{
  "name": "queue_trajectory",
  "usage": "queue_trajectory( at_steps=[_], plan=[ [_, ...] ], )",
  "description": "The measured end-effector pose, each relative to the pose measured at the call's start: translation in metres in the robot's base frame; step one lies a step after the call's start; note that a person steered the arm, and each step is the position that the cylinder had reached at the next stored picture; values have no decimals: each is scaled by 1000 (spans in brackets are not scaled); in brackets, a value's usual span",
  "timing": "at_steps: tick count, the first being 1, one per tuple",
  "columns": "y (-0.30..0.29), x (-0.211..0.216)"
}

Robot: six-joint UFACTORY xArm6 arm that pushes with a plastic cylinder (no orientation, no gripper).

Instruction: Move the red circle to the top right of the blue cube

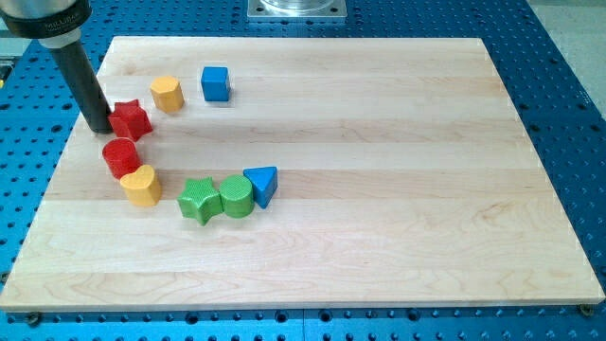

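Observation:
The red circle (pixel 120 156) lies at the board's left, touching the yellow heart (pixel 141 185) below it and just under the red star (pixel 131 119). The blue cube (pixel 216 83) sits near the view's top, up and to the right of the red circle. My tip (pixel 98 129) stands at the left side of the red star, touching or nearly touching it, and just above and left of the red circle.
A yellow hexagon-like block (pixel 168 94) sits left of the blue cube. A green star (pixel 199 200), a green cylinder (pixel 236 196) and a blue triangle (pixel 262 184) form a row at mid-board. The wooden board (pixel 398 189) lies on a blue perforated table.

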State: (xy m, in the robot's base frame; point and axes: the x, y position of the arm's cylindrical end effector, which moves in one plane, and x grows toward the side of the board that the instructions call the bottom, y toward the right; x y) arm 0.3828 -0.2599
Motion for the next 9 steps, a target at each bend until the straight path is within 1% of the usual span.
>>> queue_trajectory(
  at_steps=[9],
  plan=[
    [0,14]
  ],
)
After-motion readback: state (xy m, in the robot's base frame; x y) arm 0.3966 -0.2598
